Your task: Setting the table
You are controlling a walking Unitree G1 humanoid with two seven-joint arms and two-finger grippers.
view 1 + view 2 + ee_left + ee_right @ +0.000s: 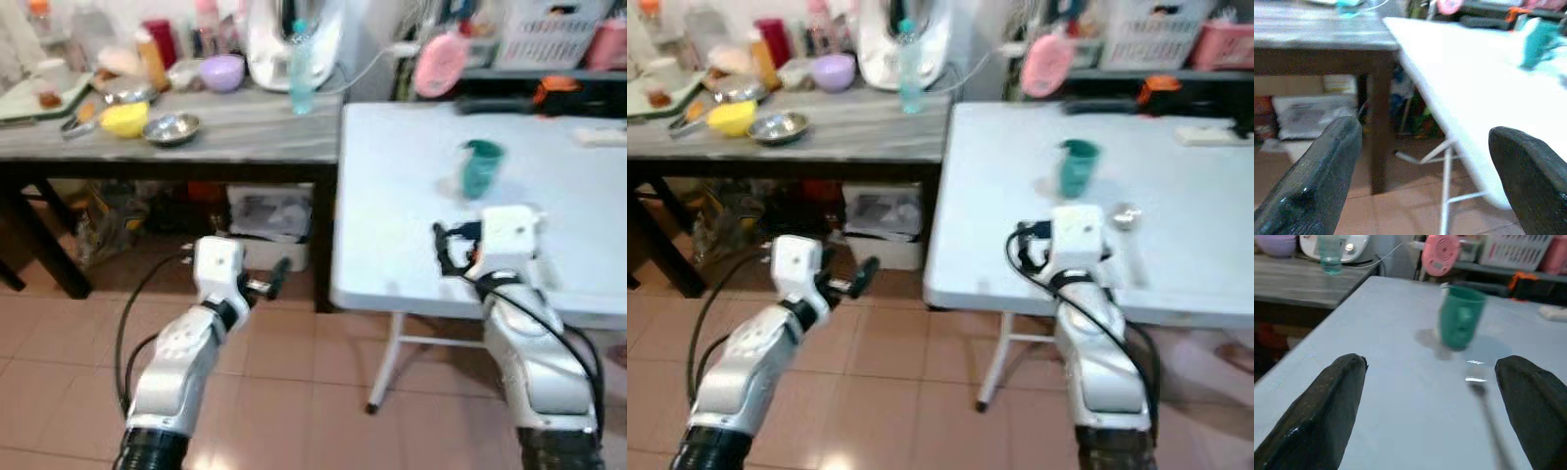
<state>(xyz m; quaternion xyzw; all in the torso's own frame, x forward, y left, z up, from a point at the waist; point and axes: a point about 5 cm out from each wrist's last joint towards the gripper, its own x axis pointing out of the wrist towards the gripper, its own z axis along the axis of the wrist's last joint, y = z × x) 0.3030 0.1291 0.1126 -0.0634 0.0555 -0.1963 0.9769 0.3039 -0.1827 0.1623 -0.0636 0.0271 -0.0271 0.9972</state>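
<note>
A green cup (480, 168) stands upright on the white folding table (392, 196), seen too in the right wrist view (1462, 318). Just in front of it and a little to the right lies a metal spoon (1481, 382) (1127, 217). My right gripper (1432, 363) hovers over the table's near part, short of cup and spoon, open with nothing between its fingers. My left gripper (1425, 129) is lower, over the floor in front of the dark table (196, 147) and left of the white table's corner. It is open and holds nothing.
On the grey-topped dark table stand a yellow bowl (124, 119), a steel bowl (172, 128), a purple bowl (222, 71), a water bottle (301, 69) and a white appliance (284, 39). A storage box (269, 220) sits beneath. The white table's leg (387, 362) slants to the tiles.
</note>
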